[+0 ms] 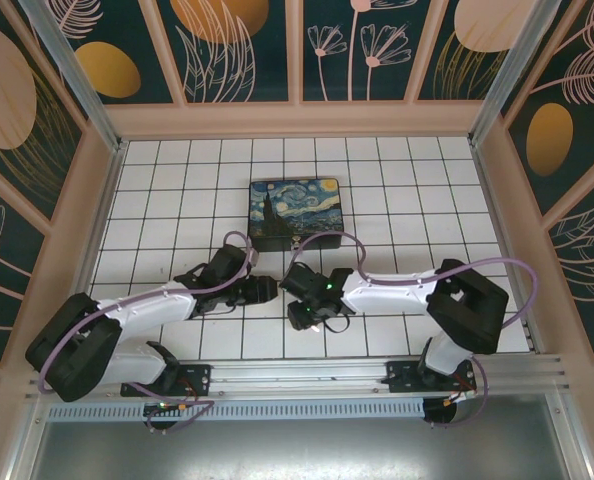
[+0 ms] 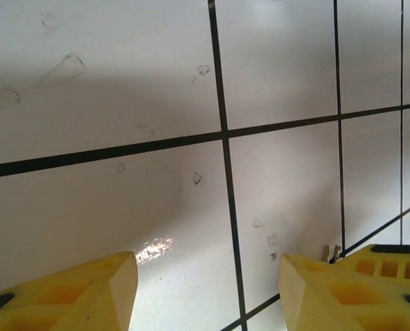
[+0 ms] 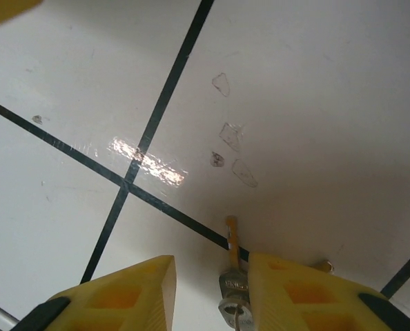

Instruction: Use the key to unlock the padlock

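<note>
While the left tool (image 2: 206, 276) hovers open above the tabletop (image 2: 122, 83), the right tool (image 3: 210, 276) stands part-open with the key (image 3: 232, 279) between its fingers (image 3: 295, 289), unclamped, on the box's (image 1: 295, 212) near side.

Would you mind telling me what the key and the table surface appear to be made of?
The key looks like metal: silvery head, yellowish blade, perhaps brass or only a tint of the light. The table looks like glossy white laminate or plastic with black grid lines; a sharp glare patch shows its smooth finish.
</note>
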